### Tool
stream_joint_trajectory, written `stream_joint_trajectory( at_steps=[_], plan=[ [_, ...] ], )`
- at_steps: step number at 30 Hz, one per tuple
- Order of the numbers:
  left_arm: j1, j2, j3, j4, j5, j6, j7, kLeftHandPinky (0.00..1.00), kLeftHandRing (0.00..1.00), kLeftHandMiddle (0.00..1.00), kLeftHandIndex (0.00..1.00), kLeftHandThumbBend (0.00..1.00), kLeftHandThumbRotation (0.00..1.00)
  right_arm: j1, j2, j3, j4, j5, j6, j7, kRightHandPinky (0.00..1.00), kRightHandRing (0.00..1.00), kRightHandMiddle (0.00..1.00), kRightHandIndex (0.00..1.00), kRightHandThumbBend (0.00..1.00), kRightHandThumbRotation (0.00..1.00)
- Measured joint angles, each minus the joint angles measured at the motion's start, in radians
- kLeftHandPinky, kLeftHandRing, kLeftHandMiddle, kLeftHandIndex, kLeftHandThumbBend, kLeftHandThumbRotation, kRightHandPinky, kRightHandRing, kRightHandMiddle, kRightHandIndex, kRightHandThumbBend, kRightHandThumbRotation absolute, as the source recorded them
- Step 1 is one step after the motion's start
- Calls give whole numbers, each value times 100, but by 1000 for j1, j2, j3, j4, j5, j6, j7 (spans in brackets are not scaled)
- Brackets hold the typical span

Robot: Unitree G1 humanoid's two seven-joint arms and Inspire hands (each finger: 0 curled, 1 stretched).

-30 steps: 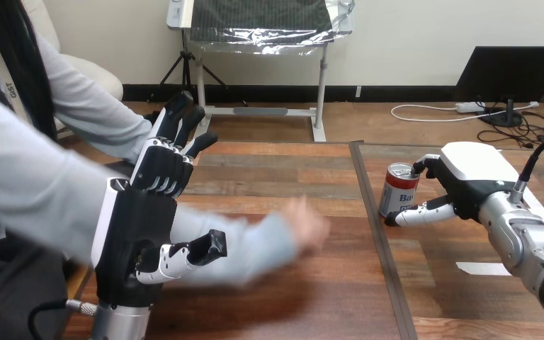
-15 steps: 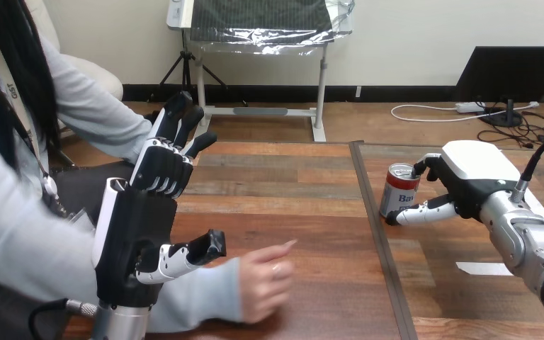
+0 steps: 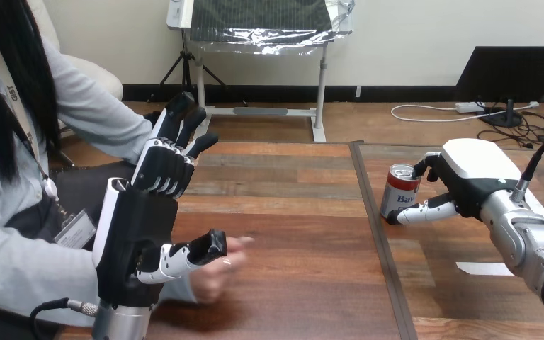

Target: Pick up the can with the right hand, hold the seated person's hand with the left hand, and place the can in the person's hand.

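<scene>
Much open table [image 3: 297,185] beside can [image 3: 399,193]

The left hand [image 3: 138,234] has a flat black back edged by a narrow white strip, with a row of white shells over the knuckles. Its fingers [image 3: 177,127] are black with glossy white segments, and its thumb [image 3: 184,256] is white with a blocky black tip. It ends a round silver left forearm [image 3: 117,324]. The right hand [image 3: 471,170] carries one broad, rounded white shell over a black body, and its thumb [image 3: 425,212] is white with black joints. The right forearm [image 3: 531,248] is a silver, ringed cylinder.
</scene>
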Motion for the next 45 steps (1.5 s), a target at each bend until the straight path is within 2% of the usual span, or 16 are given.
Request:
stream_joint_trajectory(
  at_steps=[11,28,45],
  plan=[
    [-3,0,1,0,-2,0,-3,86,95,98,94,100,51,0,-2,0,0,0,-4,-3,93,85,73,72,100,67],
    [-11,0,2,3,-3,0,-10,87,95,97,94,100,51,0,-9,-1,0,4,-26,-7,92,84,68,69,100,61],
    [-15,-1,2,3,-3,9,-11,88,96,97,94,100,51,0,-13,-1,-5,5,-33,-7,94,84,70,68,100,65]
  ],
)
